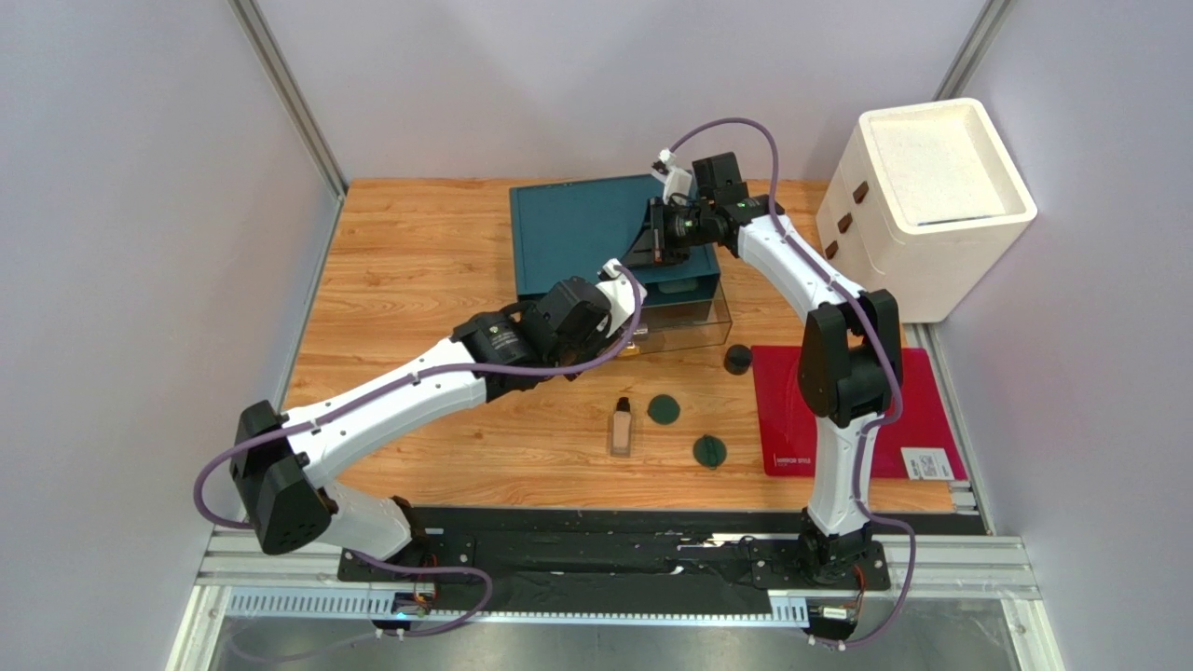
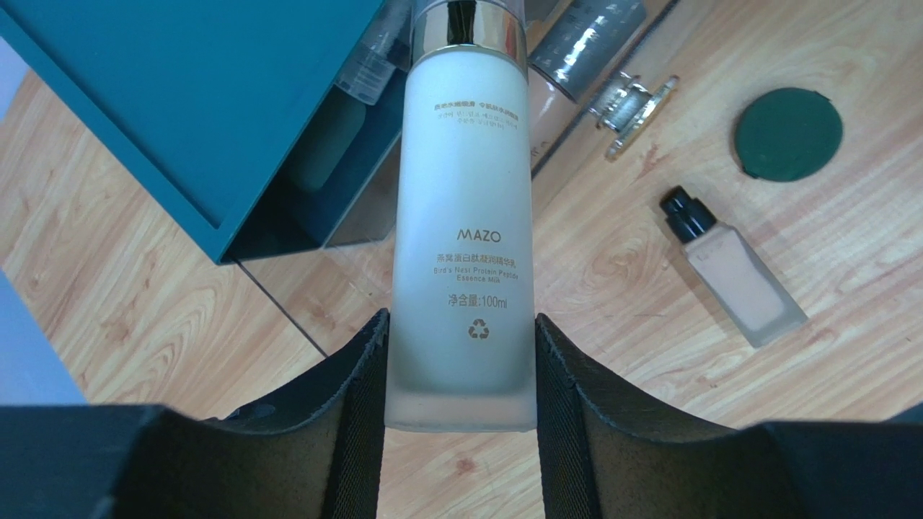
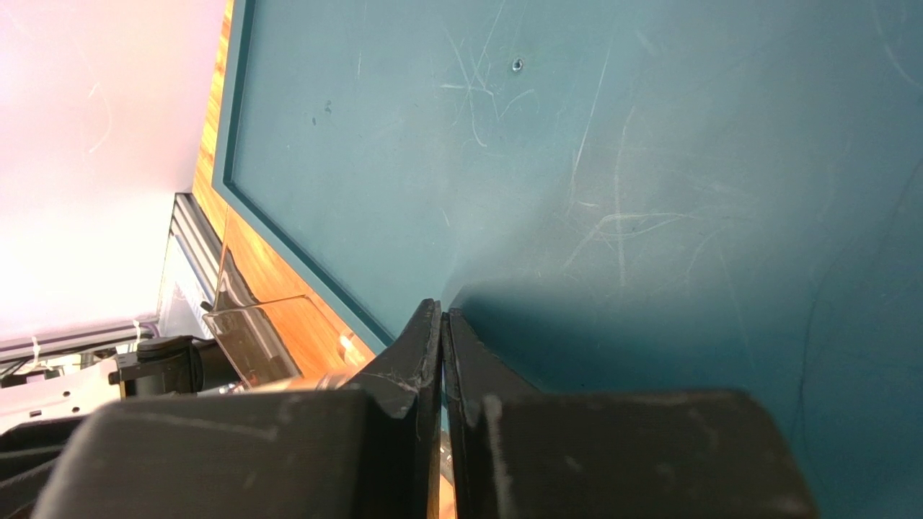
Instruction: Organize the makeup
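My left gripper (image 2: 460,324) is opening around the base of a tall cream bottle (image 2: 464,216) with a gold cap, which points at the open clear drawer (image 2: 590,43) of the teal box (image 2: 195,97). In the top view this gripper (image 1: 623,294) is at the box's front. A beige tube with a black cap (image 2: 735,283) and a dark green disc (image 2: 788,133) lie on the table beside it. The top view shows the tube (image 1: 621,427), two green discs (image 1: 663,410) (image 1: 710,450) and a small black jar (image 1: 737,359). My right gripper (image 3: 442,324) is shut and empty, resting on the teal box top (image 3: 607,162).
A red flat mat (image 1: 840,413) lies at the right front. A white drawer cabinet (image 1: 924,203) stands at the back right. The clear drawer (image 1: 696,325) sticks out from the teal box (image 1: 588,224) toward the table's middle. Grey walls close in both sides.
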`<state>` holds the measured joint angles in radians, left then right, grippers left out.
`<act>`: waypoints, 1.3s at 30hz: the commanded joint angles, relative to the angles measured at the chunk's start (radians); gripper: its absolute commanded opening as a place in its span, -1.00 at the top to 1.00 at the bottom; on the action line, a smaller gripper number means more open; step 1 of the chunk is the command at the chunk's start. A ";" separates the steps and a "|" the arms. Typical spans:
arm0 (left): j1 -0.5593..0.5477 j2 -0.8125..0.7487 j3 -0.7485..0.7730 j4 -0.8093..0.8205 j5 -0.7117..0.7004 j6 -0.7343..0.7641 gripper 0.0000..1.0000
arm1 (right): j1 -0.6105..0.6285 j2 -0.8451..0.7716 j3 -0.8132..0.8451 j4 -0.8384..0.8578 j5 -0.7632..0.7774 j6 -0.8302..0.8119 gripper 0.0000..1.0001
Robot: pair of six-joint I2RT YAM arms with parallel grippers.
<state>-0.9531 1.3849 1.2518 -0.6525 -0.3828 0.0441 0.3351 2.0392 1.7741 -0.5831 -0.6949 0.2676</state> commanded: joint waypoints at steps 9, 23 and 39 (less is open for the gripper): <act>0.050 0.054 0.150 -0.033 -0.154 -0.082 -0.44 | 0.004 0.084 -0.074 -0.192 0.123 -0.039 0.89; 0.045 -0.072 0.085 -0.110 0.149 -0.311 -0.99 | 0.004 0.105 -0.059 -0.192 0.120 -0.036 0.89; -0.127 0.066 -0.117 -0.049 0.245 -0.783 -0.93 | 0.004 0.111 -0.093 -0.195 0.127 -0.062 0.88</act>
<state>-1.0672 1.4029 1.1603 -0.7319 -0.1497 -0.5663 0.3305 2.0468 1.7733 -0.5850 -0.7200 0.2768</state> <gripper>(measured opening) 0.963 0.059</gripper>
